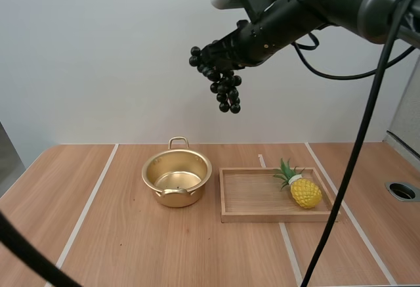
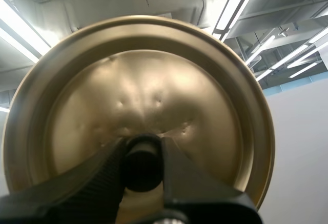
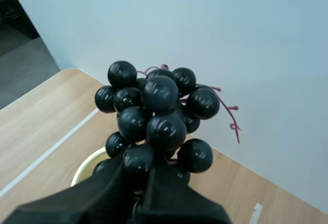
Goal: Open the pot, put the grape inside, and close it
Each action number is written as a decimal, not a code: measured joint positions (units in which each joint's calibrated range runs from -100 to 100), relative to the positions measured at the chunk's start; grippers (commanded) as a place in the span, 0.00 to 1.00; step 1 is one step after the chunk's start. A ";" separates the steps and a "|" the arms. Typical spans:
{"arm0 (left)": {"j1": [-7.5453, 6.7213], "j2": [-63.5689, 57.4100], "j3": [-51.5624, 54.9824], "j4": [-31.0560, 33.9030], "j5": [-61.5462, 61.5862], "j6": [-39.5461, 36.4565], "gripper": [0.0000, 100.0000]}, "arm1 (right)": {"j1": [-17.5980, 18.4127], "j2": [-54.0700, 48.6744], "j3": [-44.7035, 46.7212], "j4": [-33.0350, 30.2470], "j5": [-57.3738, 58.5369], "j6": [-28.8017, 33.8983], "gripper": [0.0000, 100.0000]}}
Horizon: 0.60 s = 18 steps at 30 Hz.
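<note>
A gold pot stands open on the table, left of the wooden tray, with nothing inside. High above it my right gripper is shut on a bunch of black grapes that hangs from its tips. In the right wrist view the grapes bulge over the pinching fingertips, and the pot's rim peeks out below them. My left gripper is shut on the black knob of the gold lid, which is held up facing the ceiling.
A wooden tray lies right of the pot with a yellow toy pineapple in its right half. A round hole sits in the table at the far right edge. Bare tabletop spreads left of and in front of the pot.
</note>
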 measured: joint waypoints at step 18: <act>0.00 0.26 -0.65 0.21 -0.73 0.00 0.00 | 7.27 16.04 0.00 -2.16 -4.88 0.11 0.00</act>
